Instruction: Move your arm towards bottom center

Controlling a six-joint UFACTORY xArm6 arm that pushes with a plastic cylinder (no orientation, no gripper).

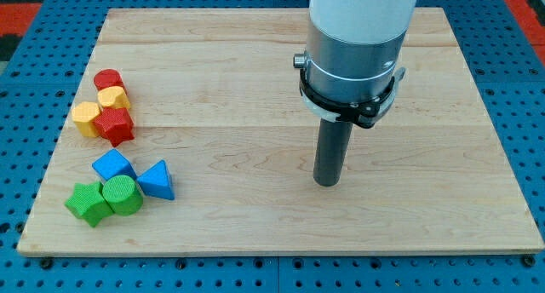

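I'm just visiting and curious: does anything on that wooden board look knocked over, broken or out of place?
Nothing stands out. The blocks sit in two tidy clusters at the view's left, red and yellow above, blue and green below. My tip rests on the bare board, well right of them.

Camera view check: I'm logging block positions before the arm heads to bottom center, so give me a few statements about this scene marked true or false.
1. My tip touches the blue triangular block. False: it stands on bare board, well to the view's right of every block.
2. The green cylinder sits against the green star-like block. True.
3. The red cylinder lies at the view's bottom right. False: it tops the upper cluster at the view's left.
4. All blocks lie in the left part of the wooden board. True.
5. The red star-like block lies apart from the yellow blocks. False: it sits against them.
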